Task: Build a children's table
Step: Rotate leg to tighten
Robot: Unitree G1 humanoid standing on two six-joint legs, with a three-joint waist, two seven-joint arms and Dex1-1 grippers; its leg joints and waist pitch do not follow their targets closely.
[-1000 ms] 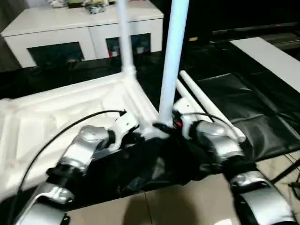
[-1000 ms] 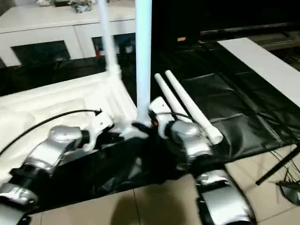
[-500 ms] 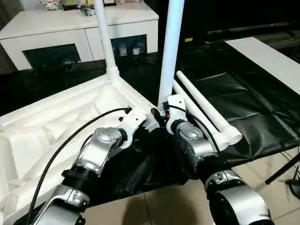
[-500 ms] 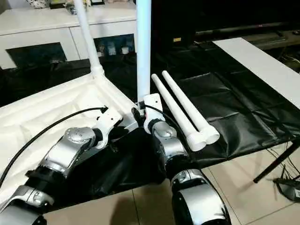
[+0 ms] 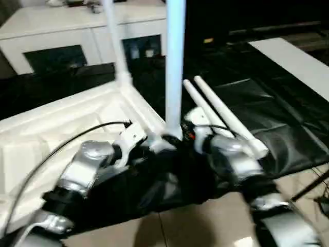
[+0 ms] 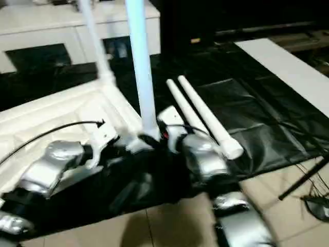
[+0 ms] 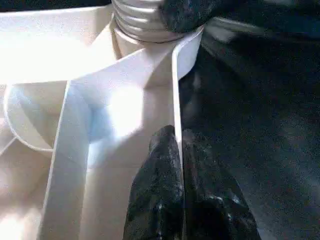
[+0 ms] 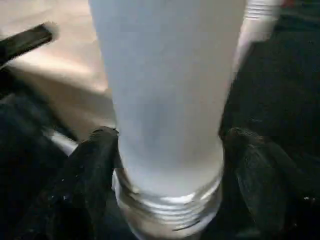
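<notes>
Covering a raised work table is a black sheet [image 5: 267, 118], and pale tiles [image 5: 205, 221] show at its near edge. Against the back wall stands a white cabinet [image 5: 67, 36] with dark glass doors, and a long white board [image 5: 298, 62] lies off to the right.

On the sheet rests the white tabletop [image 5: 61, 128], turned upside down so that its ribbed underside faces up. One leg [image 5: 115, 41] stands upright in the far corner socket. A second leg [image 5: 175, 67] stands upright in the near corner socket, its threaded base visible in the right wrist view [image 8: 167, 110]. Two loose legs [image 5: 221, 116] lie side by side on the sheet just to the right of the tabletop.

The left hand [image 7: 180, 192] is clenched, its two black fingers pressed together over the thin outer wall of the tabletop [image 7: 100, 125] close to the near corner socket; whether the wall is actually pinched between them cannot be told.

The right hand [image 8: 167, 195] sits at the foot of the near upright leg, with one black finger [image 8: 85, 180] on each side of the tube just above the threads. Its fingers stand widely apart around the leg, close to its surface.
</notes>
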